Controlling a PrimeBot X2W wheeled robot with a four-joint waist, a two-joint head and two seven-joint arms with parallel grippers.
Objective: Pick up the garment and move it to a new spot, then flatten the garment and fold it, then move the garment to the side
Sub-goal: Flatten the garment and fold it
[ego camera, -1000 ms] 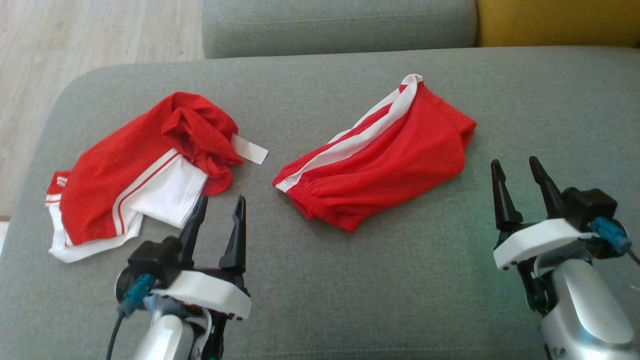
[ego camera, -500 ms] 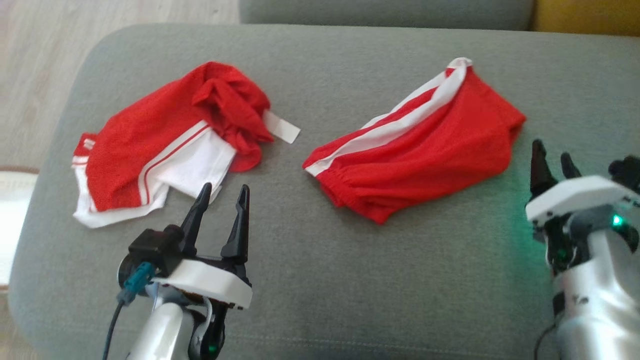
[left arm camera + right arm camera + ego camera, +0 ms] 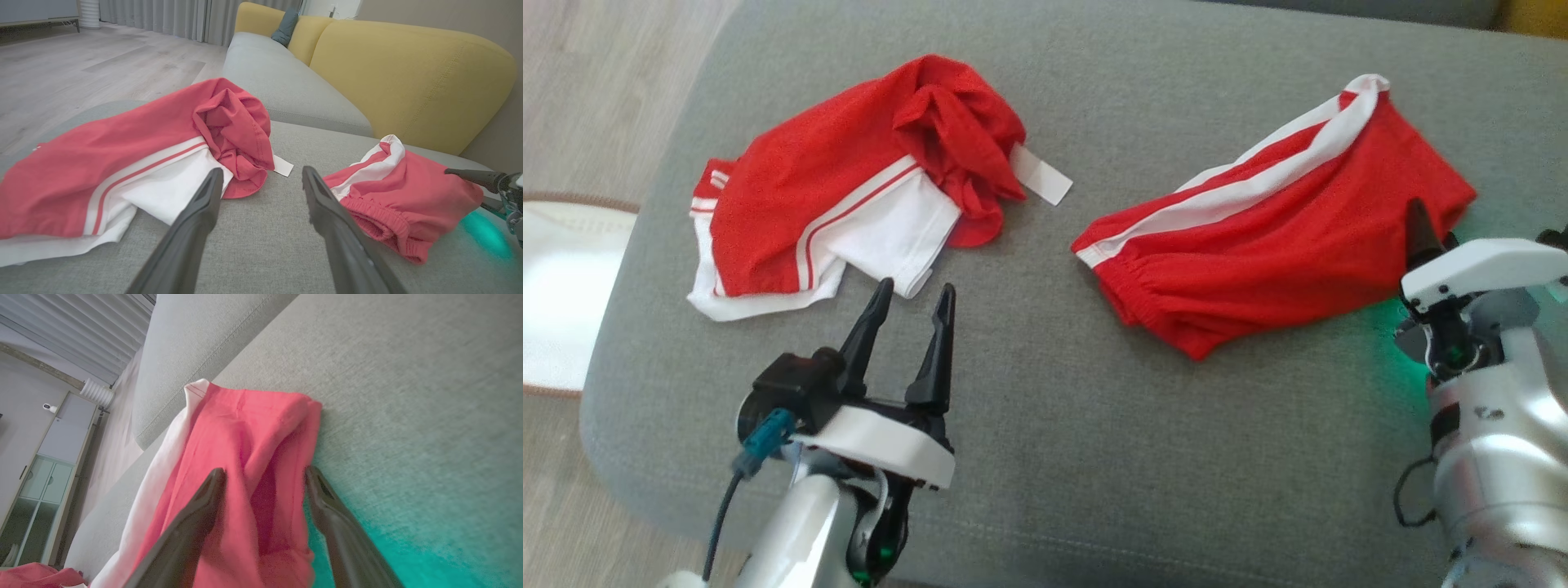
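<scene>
Red shorts (image 3: 1282, 237) lie beneath the right gripper (image 3: 264, 471), its fingers wide apart, empty.

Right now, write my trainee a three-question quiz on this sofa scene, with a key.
1. True or false: the left gripper is open and holds nothing.
2. Pick one. The right gripper has its open fingers over the edge of: A) the red shorts with the white stripe, B) the wooden floor, C) a yellow cushion.
3. How many pieces of clothing lie on the grey sofa seat?

Key
1. True.
2. A.
3. Two: the shorts and a crumpled red and white top.
</scene>
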